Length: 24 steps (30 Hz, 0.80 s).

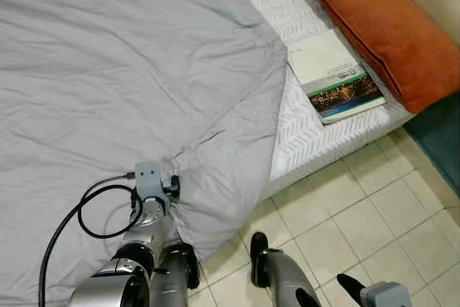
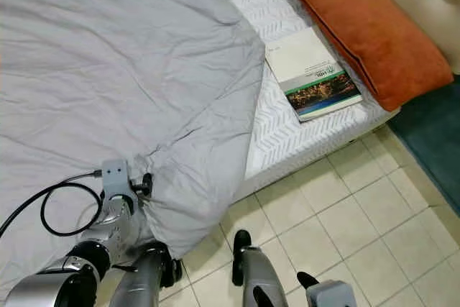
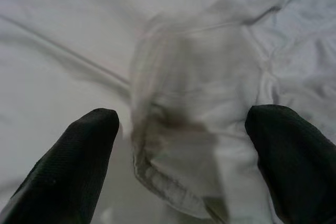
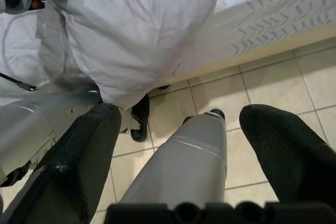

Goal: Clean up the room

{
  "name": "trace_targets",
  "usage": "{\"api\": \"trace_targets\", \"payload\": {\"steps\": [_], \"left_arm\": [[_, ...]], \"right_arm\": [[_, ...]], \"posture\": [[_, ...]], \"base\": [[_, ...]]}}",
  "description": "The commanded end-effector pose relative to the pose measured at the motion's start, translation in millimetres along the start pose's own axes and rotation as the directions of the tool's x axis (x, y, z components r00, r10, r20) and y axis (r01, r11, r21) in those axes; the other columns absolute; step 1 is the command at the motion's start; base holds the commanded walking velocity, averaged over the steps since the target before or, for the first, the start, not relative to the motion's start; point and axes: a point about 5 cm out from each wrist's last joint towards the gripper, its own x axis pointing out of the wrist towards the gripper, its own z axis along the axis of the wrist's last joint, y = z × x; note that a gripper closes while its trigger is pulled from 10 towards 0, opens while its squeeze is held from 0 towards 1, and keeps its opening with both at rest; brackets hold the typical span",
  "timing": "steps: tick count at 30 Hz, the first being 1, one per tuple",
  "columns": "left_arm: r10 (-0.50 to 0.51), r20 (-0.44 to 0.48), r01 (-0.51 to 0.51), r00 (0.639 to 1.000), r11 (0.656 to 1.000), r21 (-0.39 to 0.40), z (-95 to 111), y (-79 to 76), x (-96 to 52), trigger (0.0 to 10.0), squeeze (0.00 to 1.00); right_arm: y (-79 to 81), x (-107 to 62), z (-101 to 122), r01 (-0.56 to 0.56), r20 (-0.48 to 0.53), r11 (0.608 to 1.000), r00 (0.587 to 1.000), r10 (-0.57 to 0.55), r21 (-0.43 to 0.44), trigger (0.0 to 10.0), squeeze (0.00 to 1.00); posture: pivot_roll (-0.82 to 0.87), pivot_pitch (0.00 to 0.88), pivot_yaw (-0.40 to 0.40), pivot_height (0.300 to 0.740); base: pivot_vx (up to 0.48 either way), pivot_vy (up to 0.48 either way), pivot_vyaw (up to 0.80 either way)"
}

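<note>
A grey duvet [image 1: 129,84] lies rumpled over most of the bed, its corner hanging over the near edge toward the floor. My left gripper [image 3: 184,124] is at that corner, open, its two black fingers [image 3: 79,156] standing on either side of a bunched fold of the duvet [image 3: 194,129]. In the left eye view the left wrist [image 1: 149,181] presses against the fold and the fingers are visible beside the cloth. My right gripper [image 4: 181,114] hangs open low over the tiles, with nothing between its fingers. A book [image 1: 334,77] and an orange pillow [image 1: 388,30] rest on the bare white mattress [image 1: 302,141].
Beige floor tiles [image 1: 352,213] run along the bed's near side. A teal rug [image 1: 438,134] lies at the right, beyond the mattress corner. My own legs and black feet [image 1: 259,249] stand close to the bed edge. A black cable [image 1: 86,206] loops over the duvet by the left wrist.
</note>
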Motion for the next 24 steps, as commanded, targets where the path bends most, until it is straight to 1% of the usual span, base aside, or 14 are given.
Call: {"api": "trace_targets", "payload": {"steps": [1, 3, 4, 5, 8, 9, 11, 13, 17, 18, 19, 21, 23, 24], "left_arm": [[-0.008, -0.113, 0.004, 0.994, 1.0, -0.029, -29.4, 0.9, -7.4, 10.0, 0.0], [-0.042, -0.107, 0.029, 0.993, 0.992, -0.121, -29.4, -4.4, -7.6, 10.0, 0.0], [-0.056, -0.106, 0.04, 0.993, 0.988, -0.147, -28.6, -6.9, -7.4, 2.0, 0.0], [-0.065, -0.105, 0.047, 0.992, 0.986, -0.163, -27.2, -8.8, -6.9, 0.0, 0.0], [-0.084, -0.103, 0.067, 0.991, 0.985, -0.159, -24.1, -13.3, -5.9, 0.0, 0.0], [-0.097, -0.095, 0.084, 0.991, 0.988, -0.128, -21.5, -16.7, -5.3, 0.0, 0.0], [-0.115, -0.093, 0.105, 0.989, 0.988, -0.113, -21.4, -19.3, -5.5, 0.0, 0.0], [-0.151, -0.092, 0.146, 0.984, 0.987, -0.062, -23.0, -23.2, -6.6, 0.0, 0.0], [-0.186, -0.096, 0.184, 0.978, 0.983, -0.03, -26.1, -25.7, -8.3, 0.0, 0.0], [-0.199, -0.094, 0.198, 0.976, 0.98, -0.015, -26.8, -26.8, -8.8, 0.0, 0.0], [-0.223, -0.096, 0.226, 0.97, 0.974, 0.021, -29.3, -29.5, -10.3, 0.0, 0.0], [-0.266, -0.094, 0.273, 0.959, 0.959, 0.076, -32.0, -33.3, -12.5, 0.0, 0.0], [-0.294, -0.092, 0.302, 0.952, 0.948, 0.103, -32.5, -34.6, -13.4, 0.0, 0.0], [-0.302, -0.091, 0.311, 0.949, 0.944, 0.111, -32.3, -34.7, -13.4, 0.0, 0.0]], "right_arm": [[1.2, -6.9, -3.6, 0.012, -0.038, 1.0, 0.999, -0.011, 0.01, 10.0, 0.0], [2.0, -11.0, -2.7, 0.013, -0.045, 1.0, 0.999, -0.013, 0.005, 10.0, 0.0], [1.9, -13.6, -2.8, 0.015, -0.052, 1.0, 0.999, -0.015, 0.002, 10.0, 0.0], [1.6, -16.0, -3.5, 0.02, -0.059, 1.0, 0.998, -0.02, 0.002, 10.0, 0.0], [2.0, -18.9, -5.5, 0.024, -0.072, 1.0, 0.997, -0.024, 0.003, 10.0, 0.0], [3.4, -18.1, -6.8, 0.023, -0.074, 1.0, 0.997, -0.022, 0.009, 10.0, 0.0], [3.9, -16.3, -8.3, 0.022, -0.075, 1.0, 0.997, -0.021, 0.013, 10.0, 0.0], [4.4, -11.8, -9.8, 0.02, -0.069, 1.0, 0.997, -0.019, 0.02, 10.0, 0.0], [2.5, -3.8, -11.7, 0.02, -0.06, 1.0, 0.998, -0.019, 0.023, 10.0, 0.0], [1.5, -0.9, -12.4, 0.021, -0.057, 1.0, 0.998, -0.02, 0.023, 10.0, 0.0], [-1.2, 7.2, -15.4, 0.02, -0.053, 1.0, 0.998, -0.019, 0.02, 10.0, 0.0], [-4.8, 19.7, -16.4, 0.019, -0.035, 1.0, 0.999, -0.018, 0.016, 10.0, 0.0], [-8.9, 30.4, -13.2, 0.025, -0.007, 1.0, 1.0, -0.025, 0.013, 10.0, 0.0], [-11.4, 35.7, -11.4, 0.031, 0.006, 0.999, 1.0, -0.031, 0.011, 10.0, 0.0]], "posture": [[-0.37, 0.611, -0.052, 0.74], [-0.39, 0.615, -0.06, 0.74], [-0.4, 0.622, -0.064, 0.74], [-0.4, 0.625, -0.066, 0.74], [-0.4, 0.628, -0.064, 0.74], [-0.38, 0.623, -0.055, 0.74], [-0.37, 0.608, -0.045, 0.74], [-0.36, 0.595, -0.034, 0.74], [-0.33, 0.565, -0.023, 0.74], [-0.33, 0.56, -0.021, 0.74], [-0.29, 0.513, -0.003, 0.74], [-0.27, 0.484, 0.008, 0.74], [-0.26, 0.431, 0.023, 0.74], [-0.26, 0.424, 0.025, 0.74]], "base": [[0.0, 0.0, 0.0], [0.0, 0.0, 0.0], [0.0, 0.0, 0.0], [0.0, 0.0, 0.0], [0.0, 0.0, 0.0], [0.0, 0.0, 0.0], [0.0, 0.0, 0.0], [0.0, 0.0, 0.0], [0.0, 0.0, 0.0], [0.0, 0.0, 0.0], [0.0, 0.0, 0.0], [0.0, 0.0, 0.0], [0.0, 0.0, 0.0], [0.0, 0.0, 0.0]]}}
